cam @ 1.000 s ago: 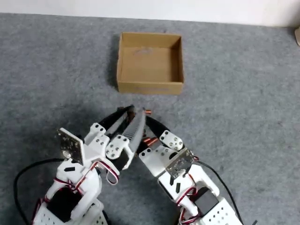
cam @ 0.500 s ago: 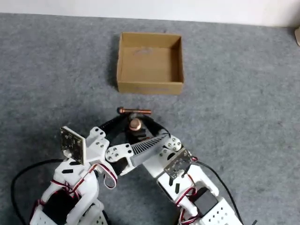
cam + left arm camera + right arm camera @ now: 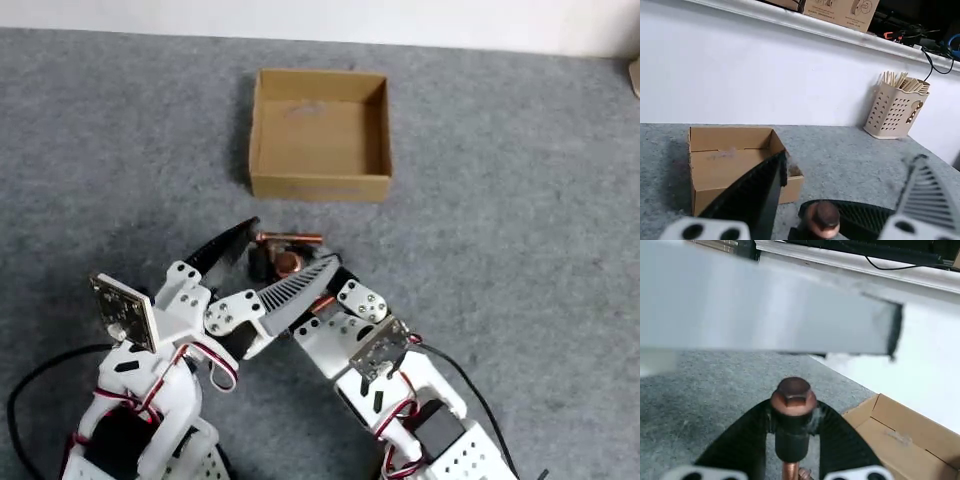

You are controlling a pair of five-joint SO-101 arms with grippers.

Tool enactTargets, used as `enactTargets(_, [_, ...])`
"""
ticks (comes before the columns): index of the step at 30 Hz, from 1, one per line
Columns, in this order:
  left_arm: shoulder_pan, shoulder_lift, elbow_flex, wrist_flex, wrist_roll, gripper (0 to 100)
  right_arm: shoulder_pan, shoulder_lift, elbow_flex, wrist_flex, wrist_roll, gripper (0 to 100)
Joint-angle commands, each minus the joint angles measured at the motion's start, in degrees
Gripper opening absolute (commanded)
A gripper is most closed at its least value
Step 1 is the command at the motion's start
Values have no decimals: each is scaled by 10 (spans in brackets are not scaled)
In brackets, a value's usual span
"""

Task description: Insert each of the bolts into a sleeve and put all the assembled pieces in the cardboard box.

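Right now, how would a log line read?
right fingers: shut on sleeved bolt | left fingers: open around it | loose bolt: on carpet | cardboard box: empty

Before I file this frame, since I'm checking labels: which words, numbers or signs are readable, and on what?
None can be read.
Shelf boxes: dark print, cut off and too small to read.
Cardboard box: faint mark inside, illegible.
Bolt head: no marking visible.
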Motion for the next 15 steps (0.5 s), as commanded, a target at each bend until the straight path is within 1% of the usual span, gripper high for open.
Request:
enactTargets(1, [-10,-2,5,-12,-4,146,7,-6,80,0,-4,5])
enactTargets(2, [-10,-2,8,-13,-4,62,7,-6,80,0,-4,5])
enactTargets(3, [-13,-2,10,-14,-5,0,7,-6,80,0,-4,5])
enactTargets(5, [-41,-1,15,-23,-1,45,7,-6,80,2,-4,5])
enactTargets(7, [-102,-1,36,-56,-1,7,7,-6,80,27,-4,5])
enactTargets(9, [-174,-1,83,-123,3,11,7,-6,80,71,-4,5])
enactTargets(11, [-232,-1,143,-214,33,5,7,-7,80,104,-4,5])
enactTargets(12, [-253,-1,172,-261,46,6,7,-7,80,104,-4,5])
enactTargets(14, [-263,-1,213,-327,58,6,10,-7,80,103,-11,5])
enactTargets(15, [-262,-1,229,-338,55,6,20,-7,80,103,-20,5])
